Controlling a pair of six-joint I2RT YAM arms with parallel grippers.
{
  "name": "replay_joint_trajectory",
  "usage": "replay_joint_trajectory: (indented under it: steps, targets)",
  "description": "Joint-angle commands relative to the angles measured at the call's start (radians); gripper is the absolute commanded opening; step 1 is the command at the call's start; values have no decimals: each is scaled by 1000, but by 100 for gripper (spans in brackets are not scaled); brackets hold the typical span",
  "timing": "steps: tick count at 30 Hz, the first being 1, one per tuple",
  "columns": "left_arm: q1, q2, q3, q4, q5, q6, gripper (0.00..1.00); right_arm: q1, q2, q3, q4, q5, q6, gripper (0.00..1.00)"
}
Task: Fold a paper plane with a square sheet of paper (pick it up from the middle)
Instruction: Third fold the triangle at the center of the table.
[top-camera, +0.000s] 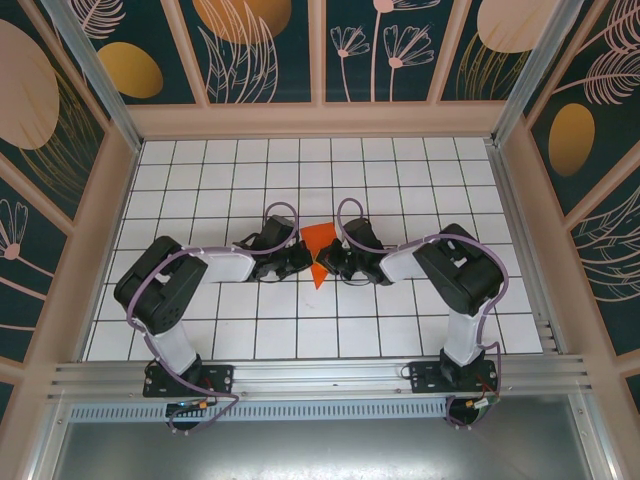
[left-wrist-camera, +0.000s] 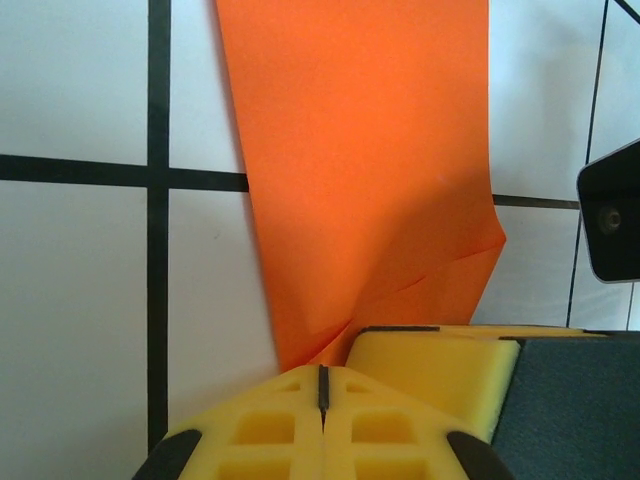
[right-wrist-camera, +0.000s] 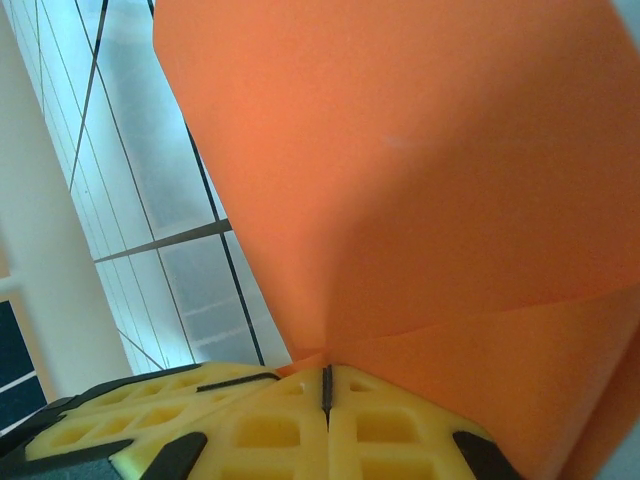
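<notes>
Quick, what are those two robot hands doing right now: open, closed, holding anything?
Left hand: closed, pinching the thin orange-red sheet of paper at its edge.
Right hand: closed, pinching the same paper.

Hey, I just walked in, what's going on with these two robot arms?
Both arms have met over the middle of the white tiled table and are working one orange sheet of paper. The left gripper and the right gripper are each shut on it, close together. The sheet is creased and narrows toward the grips, but it does not look like a plane yet.
</notes>
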Motion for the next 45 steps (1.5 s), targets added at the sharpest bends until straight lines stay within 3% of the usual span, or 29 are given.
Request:
replay_joint_trajectory:
  steps: [1, 10, 20, 28, 45]
  targets:
    - [-5, 23, 28, -6, -19, -2, 0, 15, 9, -27, -91, 12, 20, 0]
    - [-7, 44, 17, -81, -74, 16, 0, 8, -26, -11, -81, -22, -7, 0]
    - [-15, 59, -68, -114, -113, 31, 0, -62, -147, 32, -206, -77, -236, 0]
    - [-15, 66, -56, -117, -115, 43, 0, -71, -89, 79, -333, -87, -400, 0]
    - [-15, 58, -30, -136, -128, 56, 0, -75, -54, 2, -328, 4, -354, 0]
